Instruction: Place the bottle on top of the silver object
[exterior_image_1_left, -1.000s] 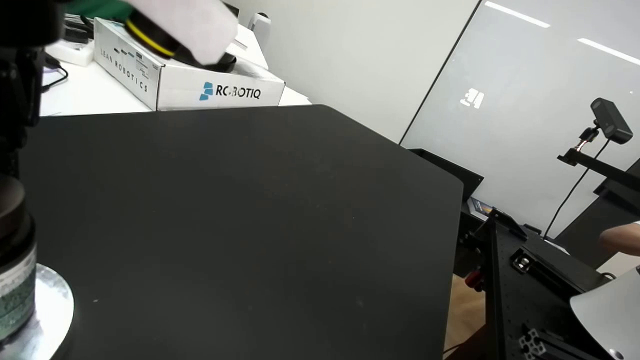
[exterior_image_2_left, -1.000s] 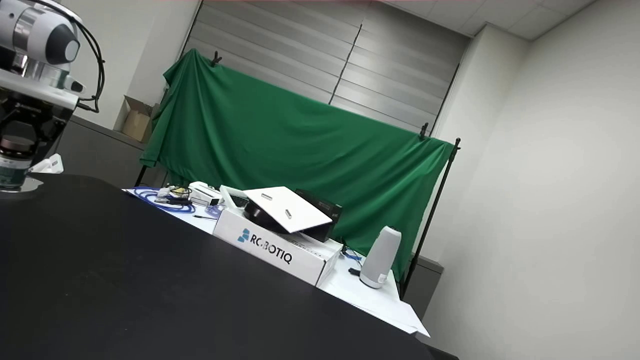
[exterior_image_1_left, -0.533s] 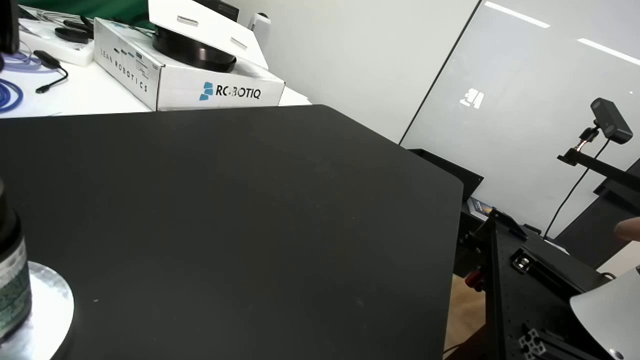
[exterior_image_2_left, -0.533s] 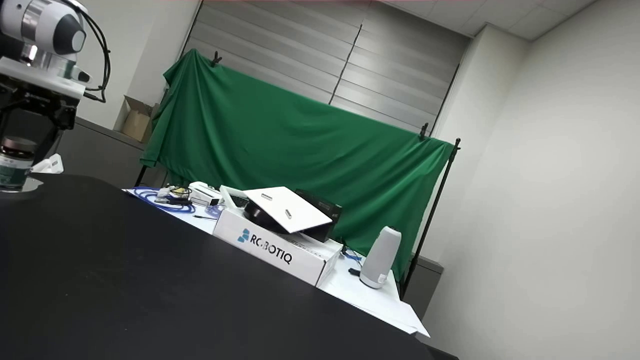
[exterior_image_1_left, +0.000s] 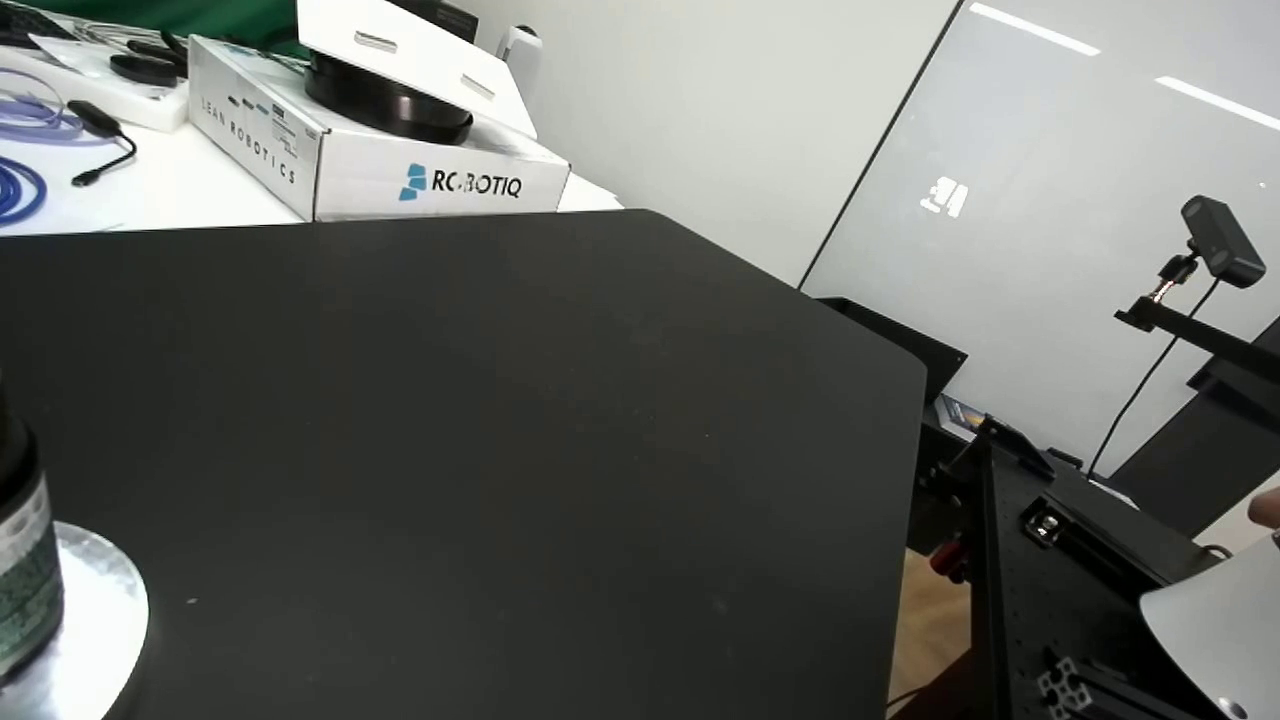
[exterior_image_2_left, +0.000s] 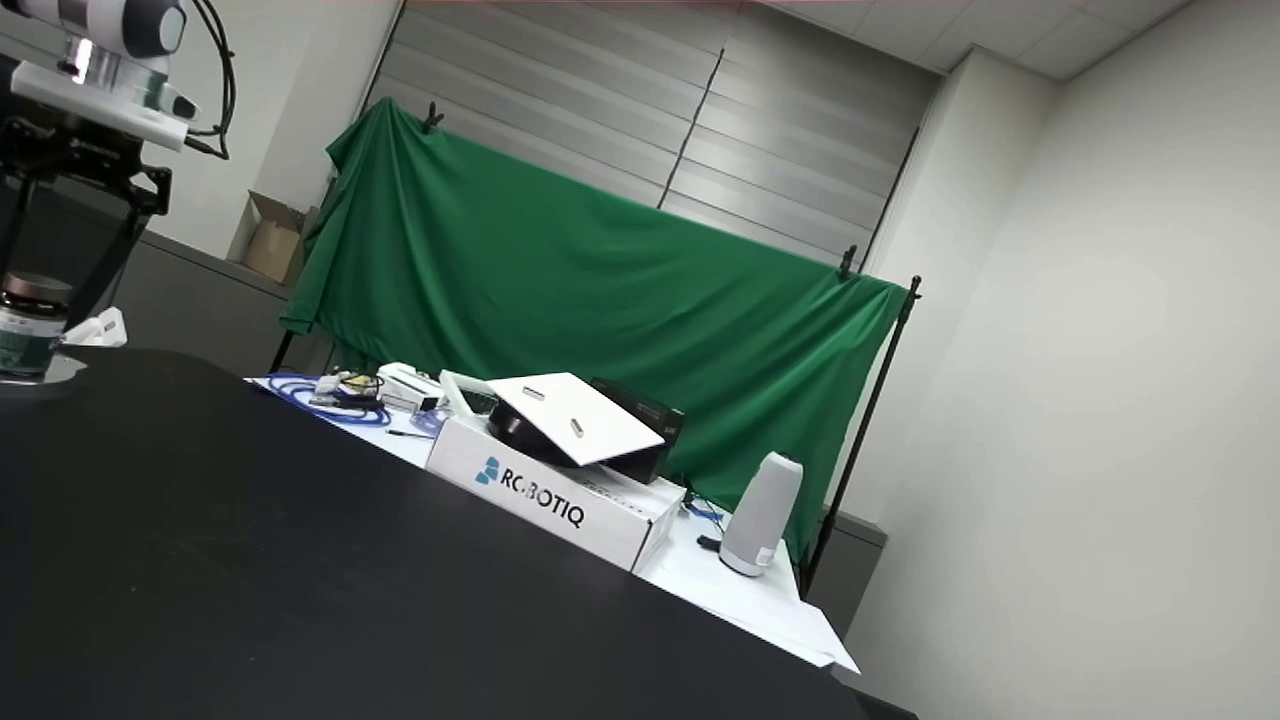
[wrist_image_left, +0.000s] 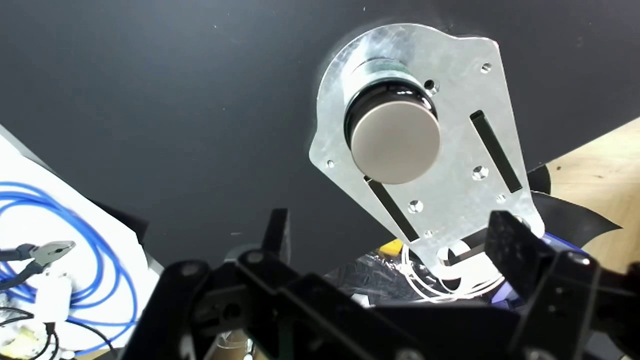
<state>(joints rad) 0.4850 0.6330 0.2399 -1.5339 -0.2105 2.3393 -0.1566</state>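
Note:
The bottle (wrist_image_left: 395, 142), with its brownish-grey cap towards the camera, stands upright on the silver object (wrist_image_left: 460, 125). That silver object is a shiny metal plate with holes and slots, rounded under the bottle and tapering at its other end. In both exterior views the bottle (exterior_image_1_left: 25, 580) (exterior_image_2_left: 28, 335) and a rim of the silver object (exterior_image_1_left: 105, 620) (exterior_image_2_left: 65, 370) are cut by the image's left edge. My gripper (wrist_image_left: 392, 235) is open, its fingers wide apart and clear of the bottle. Its body hangs above the bottle in an exterior view.
The black table (exterior_image_1_left: 500, 450) carries the plate near an edge, the plate's narrow end overhanging. Beyond the table lie a blue cable coil (wrist_image_left: 95, 245), pliers (wrist_image_left: 50, 252) and a white lettered box (exterior_image_1_left: 440, 185). A camera (exterior_image_1_left: 1222, 240) sits on a bracket.
The gripper has opened, let go of the bottle and risen from it. The arm has left the exterior view where it hid the white box. The bottle has shifted very slightly.

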